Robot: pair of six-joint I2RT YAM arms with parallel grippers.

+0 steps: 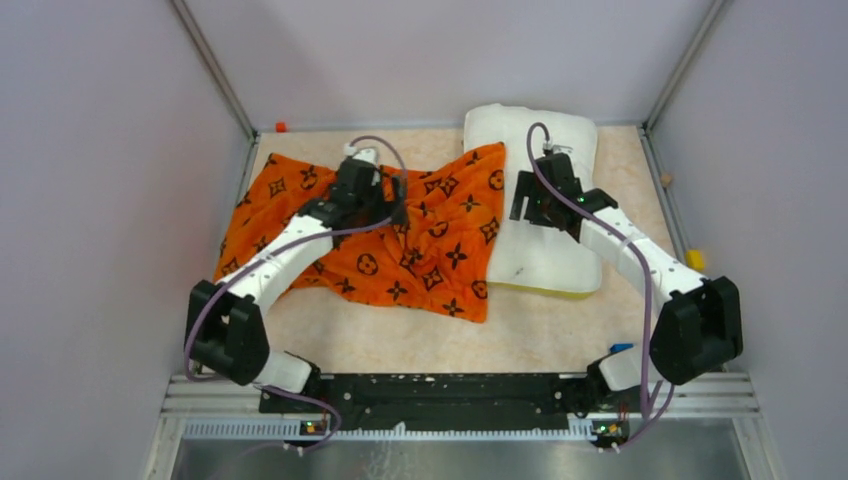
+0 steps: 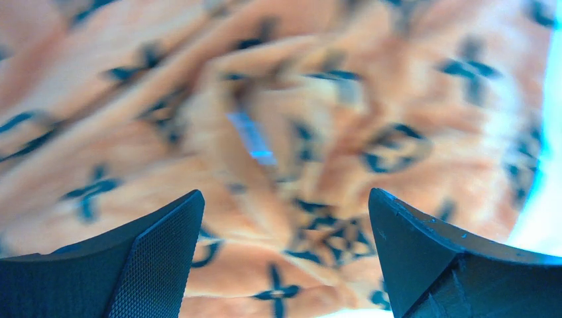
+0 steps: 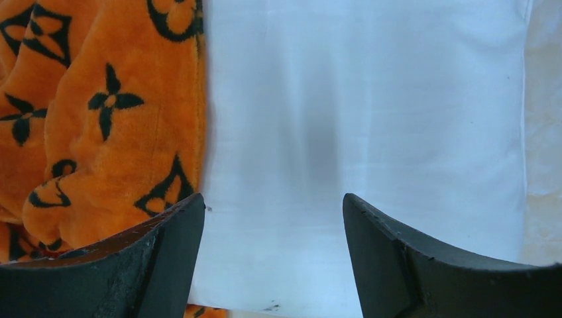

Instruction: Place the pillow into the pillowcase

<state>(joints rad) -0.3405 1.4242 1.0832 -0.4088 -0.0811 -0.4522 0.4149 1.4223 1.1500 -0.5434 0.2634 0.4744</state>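
Note:
The orange pillowcase (image 1: 400, 235) with black motifs lies crumpled on the table's left and middle. The white pillow (image 1: 545, 190) lies right of it, its yellow trim along the near edge; the pillowcase's right edge meets it. My left gripper (image 1: 400, 205) is open just above the pillowcase's middle folds; the left wrist view shows blurred orange fabric (image 2: 285, 165) between the spread fingers. My right gripper (image 1: 522, 205) is open over the pillow's left part. In the right wrist view the white pillow (image 3: 358, 119) fills the gap between the fingers, with the pillowcase (image 3: 99, 119) at the left.
Grey enclosure walls stand close on three sides. A small red object (image 1: 282, 127) sits at the back left corner, a yellow one (image 1: 694, 260) at the right edge and a blue one (image 1: 620, 348) near the right arm's base. Bare beige table (image 1: 400, 335) lies in front.

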